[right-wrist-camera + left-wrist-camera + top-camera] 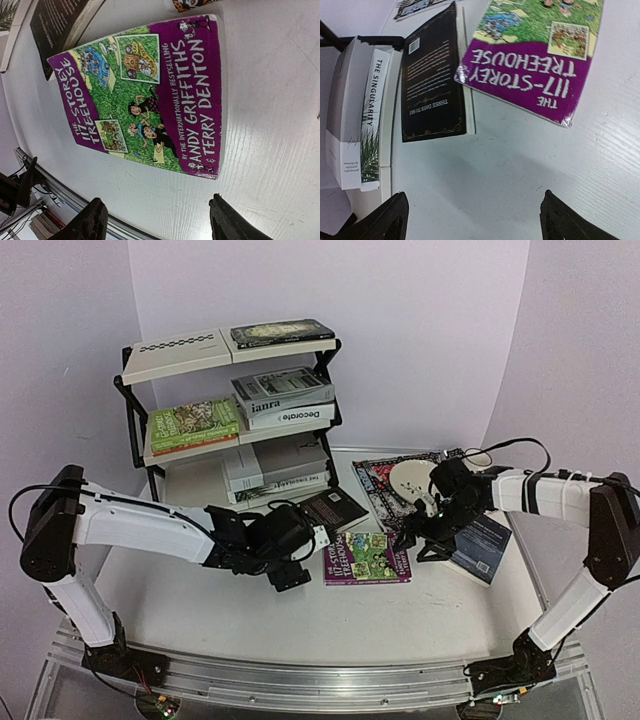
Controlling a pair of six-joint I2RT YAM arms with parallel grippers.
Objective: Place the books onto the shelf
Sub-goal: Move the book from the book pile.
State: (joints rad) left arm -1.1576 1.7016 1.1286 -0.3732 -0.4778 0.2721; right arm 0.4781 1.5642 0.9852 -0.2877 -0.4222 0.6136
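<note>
Left end effector (470, 220) hovering open near-side of black book (432, 85); right end effector (160, 220) gaping over Treehouse paperback (145, 100), dark blue book (482, 545) lying right.

- We see a white bench (250, 615) with a planked top.
- On its back right part lies a patterned placemat (380, 490), flat, with a pale round disc (410, 478) on it.
- We see a metal rail (300, 685) along the near edge and lilac walls (420, 330) behind.

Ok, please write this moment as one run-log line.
left fingers open, empty | right fingers open, empty | purple book, black book, blue book: on table, not shelved
</note>
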